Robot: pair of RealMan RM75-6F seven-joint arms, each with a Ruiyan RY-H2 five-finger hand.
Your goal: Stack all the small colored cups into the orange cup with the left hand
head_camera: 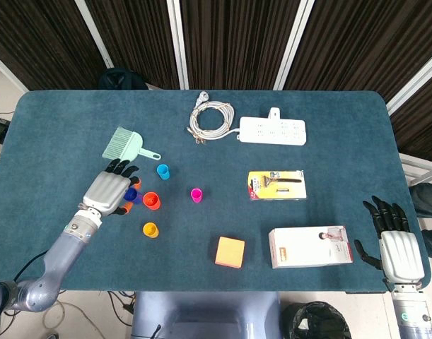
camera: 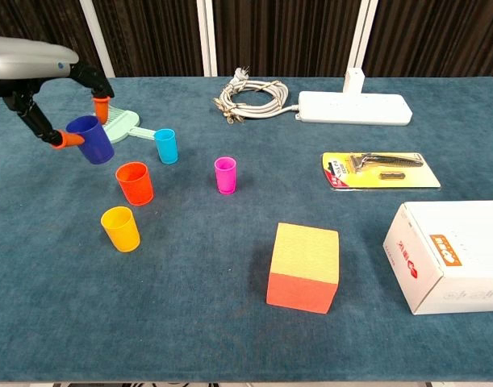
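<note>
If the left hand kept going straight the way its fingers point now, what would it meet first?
Most likely the mint brush. The left hand, holding the dark blue cup off the table, points up-table toward it. Depth is unclear; it might pass over the brush.
</note>
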